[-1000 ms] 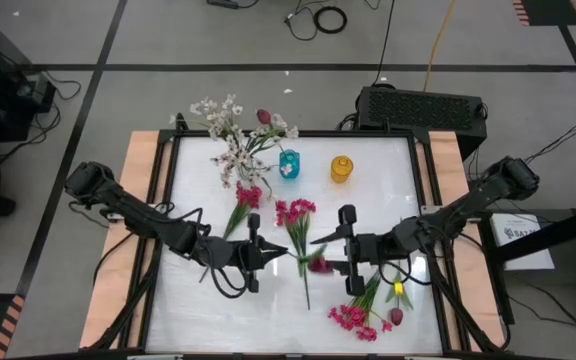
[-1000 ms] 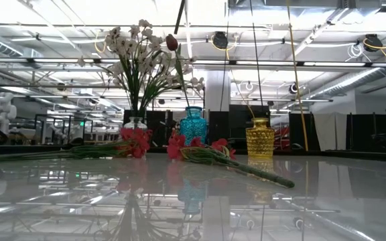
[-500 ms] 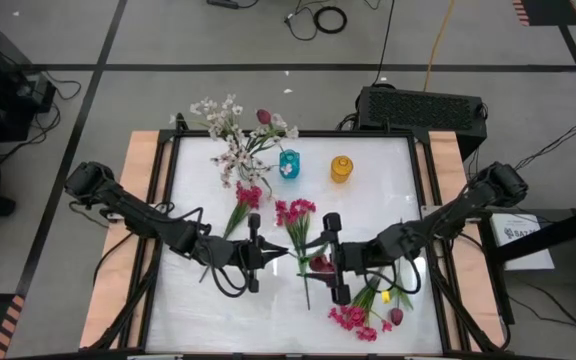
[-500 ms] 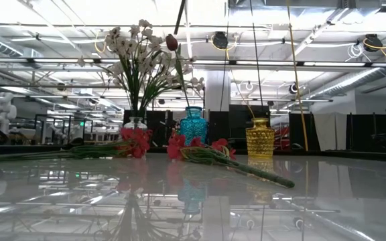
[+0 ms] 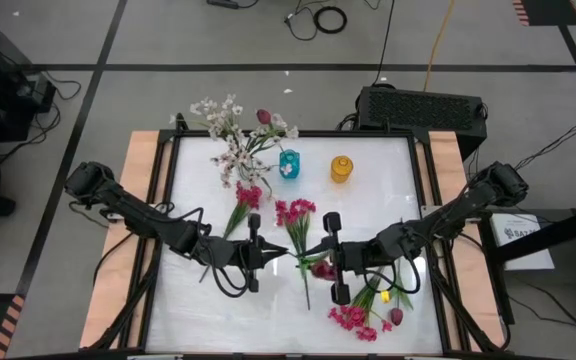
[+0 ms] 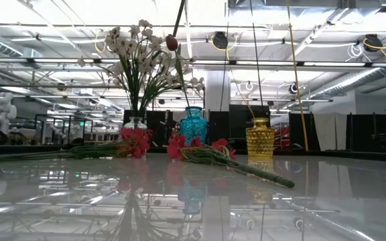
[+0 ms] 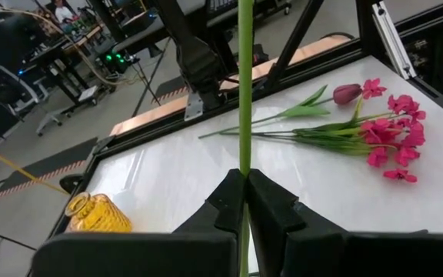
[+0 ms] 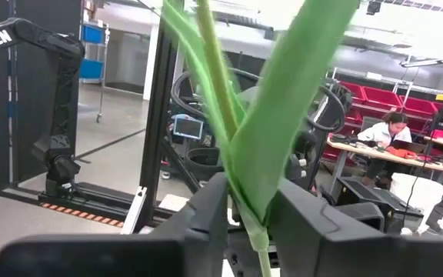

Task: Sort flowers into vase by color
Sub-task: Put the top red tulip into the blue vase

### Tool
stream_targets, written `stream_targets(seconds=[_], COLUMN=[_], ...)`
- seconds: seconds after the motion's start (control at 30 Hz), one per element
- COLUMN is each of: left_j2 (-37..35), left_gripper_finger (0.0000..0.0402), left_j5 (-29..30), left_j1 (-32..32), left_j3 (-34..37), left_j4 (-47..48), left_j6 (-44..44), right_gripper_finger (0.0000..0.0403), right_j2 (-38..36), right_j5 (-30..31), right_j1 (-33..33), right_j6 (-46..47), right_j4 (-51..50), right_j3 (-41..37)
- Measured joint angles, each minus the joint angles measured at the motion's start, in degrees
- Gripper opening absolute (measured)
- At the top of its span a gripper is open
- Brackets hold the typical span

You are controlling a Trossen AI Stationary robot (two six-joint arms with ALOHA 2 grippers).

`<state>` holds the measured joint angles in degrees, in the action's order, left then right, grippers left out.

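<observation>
Left gripper (image 5: 286, 252): clenched on maroon tulip's stem (image 7: 244, 92), mid-table.
Right gripper (image 5: 318, 256): fingers (image 8: 206, 215) closing on the same stem at its green leaf (image 8: 283, 100).
Maroon tulip (image 5: 320, 266): held by the left gripper, above the table.
Vases: teal vase (image 5: 288, 165), yellow vase (image 5: 341, 168), far side.
Loose sprigs: magenta-pink clusters (image 5: 295, 212) beside.

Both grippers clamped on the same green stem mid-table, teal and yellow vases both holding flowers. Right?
Not quite. The amber-yellow glass vase is empty in the high view; the teal glass vase holds a maroon tulip. Only the left gripper clamps the green stem; the right gripper is still closing on it.
</observation>
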<state>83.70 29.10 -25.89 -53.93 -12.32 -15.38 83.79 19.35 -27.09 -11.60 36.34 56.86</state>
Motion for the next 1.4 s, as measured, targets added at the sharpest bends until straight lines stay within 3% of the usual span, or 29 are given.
stream_targets(seconds=[0.47,0.57,0.7,0.93,1.03,1.23,1.4], left_j2=[0.0,0.0,-0.1,-2.4,-4.8,-9.5,-10.6], left_gripper_finger=[0.0018,0.0022,0.0065,0.0206,0.0247,0.0265,0.0265], left_j5=[1.5,3.6,3.6,8.8,9.0,8.8,8.5], left_j1=[0.0,0.0,0.0,-0.1,-0.9,-3.6,-5.9], left_j3=[0.0,0.0,0.0,0.0,0.0,0.0,0.0], left_j4=[0.8,1.3,3.6,12.3,17.9,27.8,30.7], left_j6=[1.7,5.4,9.4,18.1,21.0,27.3,29.7], right_gripper_finger=[0.0014,0.0008,0.0006,0.0005,0.0005,0.0005,0.0004], right_j2=[-1.0,-1.4,-1.5,-3.1,-4.1,-7.0,-7.7], right_j5=[1.8,2.4,4.6,6.3,6.0,0.3,-3.2], right_j1=[0.0,0.0,0.0,1.9,4.7,15.8,24.2], right_j6=[-0.5,-0.4,-1.2,-5.4,-7.9,-7.6,-3.2], right_j4=[-2.0,-2.7,-2.4,-1.7,-1.8,-4.2,-7.9], right_j3=[0.0,0.0,0.0,0.0,0.0,0.0,0.0])
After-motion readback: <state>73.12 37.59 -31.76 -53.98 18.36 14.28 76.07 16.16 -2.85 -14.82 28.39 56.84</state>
